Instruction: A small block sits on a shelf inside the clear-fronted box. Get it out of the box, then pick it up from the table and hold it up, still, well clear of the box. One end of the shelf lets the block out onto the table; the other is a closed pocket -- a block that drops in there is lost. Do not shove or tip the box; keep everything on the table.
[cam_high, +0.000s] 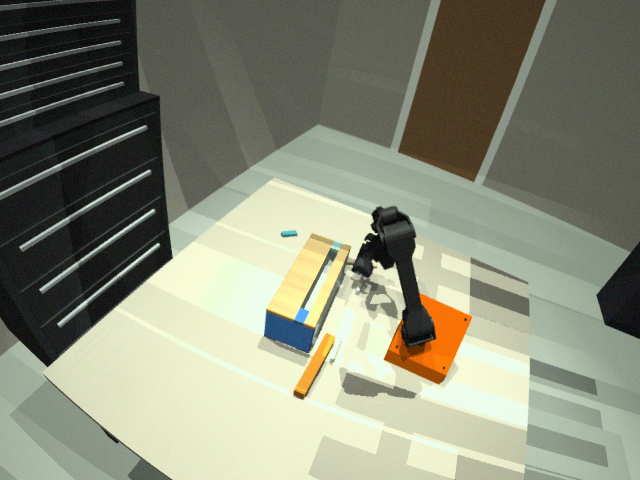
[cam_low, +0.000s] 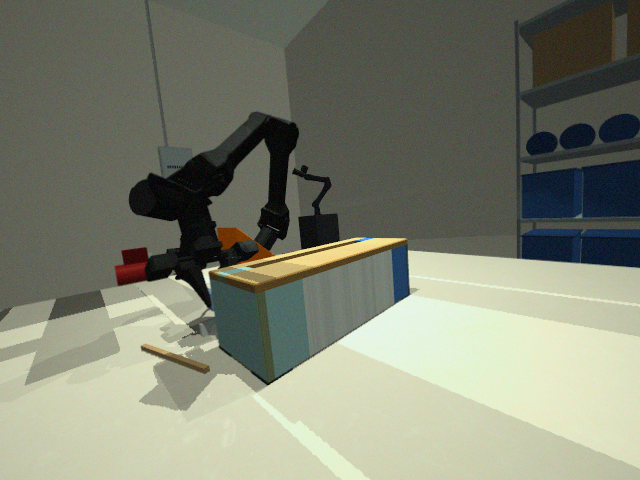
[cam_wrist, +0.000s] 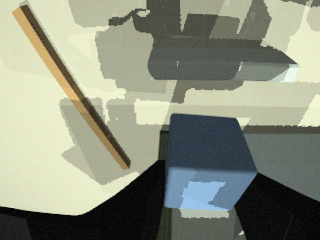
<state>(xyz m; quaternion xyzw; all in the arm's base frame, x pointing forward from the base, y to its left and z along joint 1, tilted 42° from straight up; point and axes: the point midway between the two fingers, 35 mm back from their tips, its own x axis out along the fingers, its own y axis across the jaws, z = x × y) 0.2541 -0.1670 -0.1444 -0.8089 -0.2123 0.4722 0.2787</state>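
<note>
The box (cam_high: 292, 284) (cam_low: 346, 304) stands upright, with a wooden top, a teal end and a blue end. My gripper (cam_wrist: 196, 167) is shut on the small blue block (cam_wrist: 207, 145), just outside the box's front near the teal end. In the exterior view the fingertips (cam_low: 209, 305) are low beside the box, slightly above the table. The block is mostly hidden by the fingers and box in the top and exterior views. Its exact height and whether it touches the box cannot be told.
A thin wooden stick (cam_low: 175, 358) (cam_wrist: 75, 95) lies by the teal end. A grey bar (cam_wrist: 200, 65) lies near the gripper. An orange bar (cam_high: 312, 369) lies off the blue end, and a teal piece (cam_high: 288, 233) lies behind the box. The arm's orange base (cam_high: 449, 330) faces the box.
</note>
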